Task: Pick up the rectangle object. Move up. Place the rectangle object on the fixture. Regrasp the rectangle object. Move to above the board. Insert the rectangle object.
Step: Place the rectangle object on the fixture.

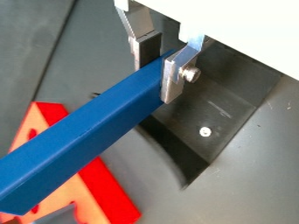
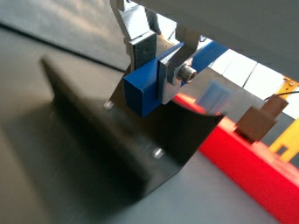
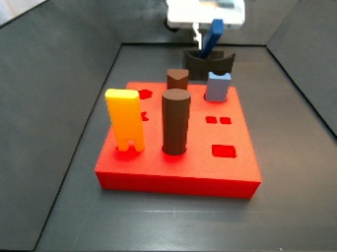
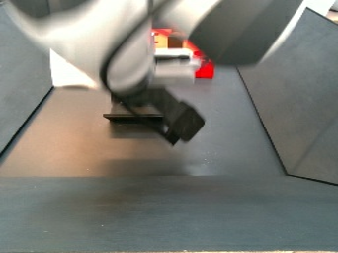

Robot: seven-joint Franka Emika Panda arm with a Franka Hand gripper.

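The rectangle object (image 1: 82,140) is clamped between the gripper (image 1: 158,57) fingers above the fixture (image 1: 216,122).

The rectangle object (image 1: 87,136), a long, slim, dark blue bar, is clamped at one end between the silver fingers (image 1: 177,72) of the hand (image 1: 159,63), and in a side view it hangs tilted (image 3: 208,37) just above the fixture (image 3: 206,66). The fixture is a dark U-shaped bracket with screws in its plates (image 1: 216,122), standing on the grey floor just behind the board (image 3: 184,148). The board is a flat red square slab with shaped holes and upright pegs, lying in the middle of the floor.
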